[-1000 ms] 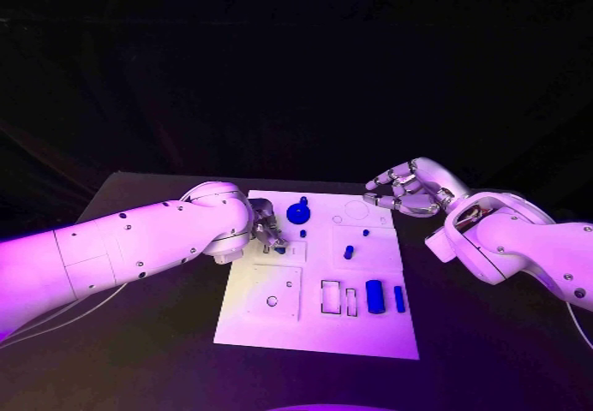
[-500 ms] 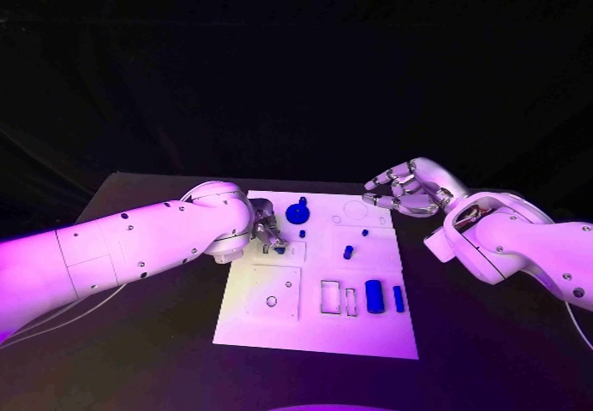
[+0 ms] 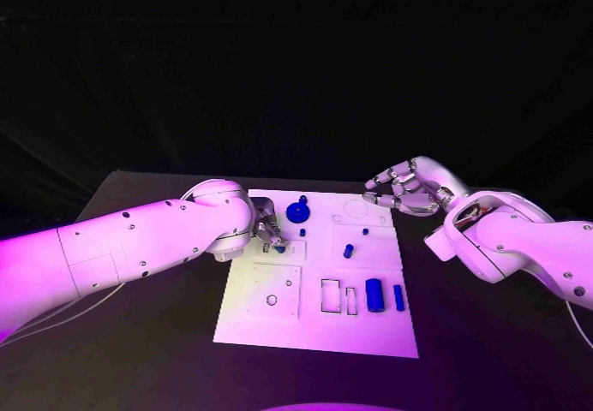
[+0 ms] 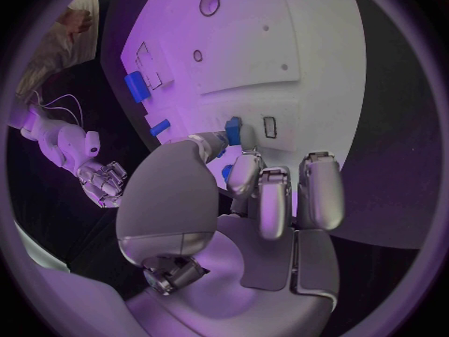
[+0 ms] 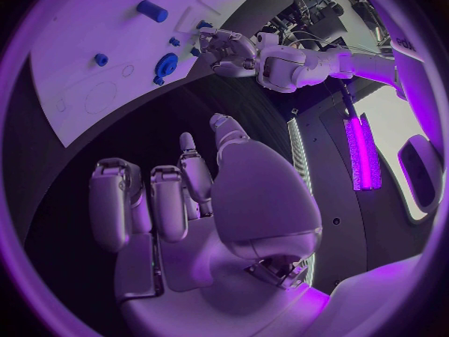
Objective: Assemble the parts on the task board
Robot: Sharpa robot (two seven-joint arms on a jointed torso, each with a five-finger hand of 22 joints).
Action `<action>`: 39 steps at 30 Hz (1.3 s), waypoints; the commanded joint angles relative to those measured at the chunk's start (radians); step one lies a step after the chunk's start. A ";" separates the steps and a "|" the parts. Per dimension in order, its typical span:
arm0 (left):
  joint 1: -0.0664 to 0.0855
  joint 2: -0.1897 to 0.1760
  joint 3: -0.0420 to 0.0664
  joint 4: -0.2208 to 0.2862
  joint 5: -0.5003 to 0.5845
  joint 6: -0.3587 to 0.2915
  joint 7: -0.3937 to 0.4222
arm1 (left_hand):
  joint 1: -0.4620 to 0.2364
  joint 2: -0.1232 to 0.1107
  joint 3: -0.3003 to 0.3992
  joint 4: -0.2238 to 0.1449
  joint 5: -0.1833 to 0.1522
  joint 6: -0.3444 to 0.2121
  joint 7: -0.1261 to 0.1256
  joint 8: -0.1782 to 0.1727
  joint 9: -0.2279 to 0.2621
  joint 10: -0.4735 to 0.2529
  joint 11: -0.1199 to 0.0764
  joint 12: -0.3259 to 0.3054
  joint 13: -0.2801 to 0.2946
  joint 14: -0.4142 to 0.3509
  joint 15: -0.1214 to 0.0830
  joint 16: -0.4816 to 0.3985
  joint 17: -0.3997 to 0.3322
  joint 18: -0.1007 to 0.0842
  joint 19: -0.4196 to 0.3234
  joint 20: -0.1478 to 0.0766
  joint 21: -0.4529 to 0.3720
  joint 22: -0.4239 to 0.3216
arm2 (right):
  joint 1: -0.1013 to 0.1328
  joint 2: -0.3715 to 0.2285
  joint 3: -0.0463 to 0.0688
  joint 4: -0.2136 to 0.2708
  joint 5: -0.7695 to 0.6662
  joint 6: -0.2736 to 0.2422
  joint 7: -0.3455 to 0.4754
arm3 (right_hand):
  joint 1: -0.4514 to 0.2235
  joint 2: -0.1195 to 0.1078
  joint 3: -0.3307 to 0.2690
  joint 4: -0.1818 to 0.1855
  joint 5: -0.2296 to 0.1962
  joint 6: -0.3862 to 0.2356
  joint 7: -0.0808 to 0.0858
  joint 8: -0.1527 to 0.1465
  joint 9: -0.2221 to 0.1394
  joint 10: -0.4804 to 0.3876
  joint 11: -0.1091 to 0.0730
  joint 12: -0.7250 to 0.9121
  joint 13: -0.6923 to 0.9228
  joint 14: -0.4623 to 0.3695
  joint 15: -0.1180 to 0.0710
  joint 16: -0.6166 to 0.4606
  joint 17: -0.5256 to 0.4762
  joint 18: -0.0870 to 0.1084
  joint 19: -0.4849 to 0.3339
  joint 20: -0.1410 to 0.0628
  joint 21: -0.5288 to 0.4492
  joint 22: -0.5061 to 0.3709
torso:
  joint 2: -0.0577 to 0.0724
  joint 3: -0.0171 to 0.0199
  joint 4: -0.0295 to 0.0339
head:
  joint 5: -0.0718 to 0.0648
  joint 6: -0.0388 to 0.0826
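Head view: board (image 3: 315, 330), white, mid-table; blue parts spread over it. Left hand (image 3: 268, 231) at board's left edge; right hand (image 3: 405, 190) off its far right corner, fingers curled, empty.

Left wrist view: fingertips (image 4: 213, 141) pinch small blue part (image 4: 233, 130) beside a slot (image 4: 269, 126). Judged step: seating; next, align, press.

Right wrist view: right hand holds nothing.

Robot lab or demo booth: black counter (image 3: 148, 342) against a black curtain backdrop (image 3: 296, 86), white task board (image 3: 315, 330) with blue parts (image 3: 374, 295) laid out for testing, equipment rack with cabling (image 5: 322, 0), glowing light strip (image 5: 360, 153) behind.
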 commanded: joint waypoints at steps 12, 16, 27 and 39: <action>-0.003 -0.001 -0.002 0.007 -0.031 0.044 -0.005 | -0.025 -0.007 0.061 -0.075 -0.001 0.029 -0.034 0.008 0.008 0.011 -0.006 0.013 0.007 0.093 -0.010 0.004 0.230 -0.013 0.014 -0.004 0.009 0.012 | -0.001 -0.001 0.000 0.000 -0.002 0.014 0.007 | -0.013 0.000 -0.006 -0.001 0.007 -0.005 0.000 0.007 0.002 -0.004 -0.002 -0.006 -0.003 0.064 -0.007 -0.006 0.100 0.015 -0.003 -0.008 -0.006 0.162 | 0.000 -0.0001 0.0005 | -0.001 0.000; -0.003 -0.001 -0.002 0.007 -0.035 0.039 -0.005 | -0.033 -0.010 0.052 -0.069 -0.001 0.031 -0.036 0.009 0.009 0.012 -0.008 0.015 0.008 0.093 -0.012 0.004 0.230 -0.013 0.015 -0.005 0.010 0.014 | -0.001 -0.001 0.000 0.000 -0.002 0.013 0.007 | -0.013 0.000 -0.006 -0.001 0.007 -0.005 0.000 0.007 0.002 -0.004 -0.002 -0.006 -0.003 0.064 -0.007 -0.006 0.100 0.015 -0.003 -0.008 -0.006 0.162 | 0.000 0.0000 0.0008 | -0.001 0.000; -0.003 0.002 -0.002 0.007 -0.038 0.028 -0.005 | -0.053 -0.009 0.024 -0.046 -0.001 0.038 -0.039 0.012 0.013 0.015 -0.011 0.021 0.014 0.093 -0.014 0.004 0.231 -0.014 0.019 -0.008 0.011 0.019 | -0.001 -0.002 0.000 0.001 -0.002 0.012 0.008 | -0.016 0.001 -0.008 0.002 0.008 -0.005 0.000 0.007 0.002 -0.005 -0.002 -0.007 -0.004 0.063 -0.007 -0.008 0.096 0.015 -0.004 -0.008 -0.008 0.161 | 0.000 0.0001 -0.0005 | -0.001 0.001; -0.003 0.006 -0.002 0.001 -0.038 0.030 -0.005 | -0.092 0.014 -0.103 0.015 -0.001 0.048 -0.041 0.014 0.020 0.019 -0.012 0.034 0.025 0.093 -0.017 0.004 0.231 -0.017 0.026 -0.013 0.015 0.030 | -0.001 -0.004 0.000 0.003 -0.002 0.011 0.007 | -0.018 0.001 -0.009 0.003 0.008 -0.005 0.000 0.007 0.002 -0.006 -0.002 -0.009 -0.005 0.063 -0.007 -0.010 0.094 0.016 -0.006 -0.008 -0.012 0.158 | 0.000 0.0002 0.0003 | -0.004 0.001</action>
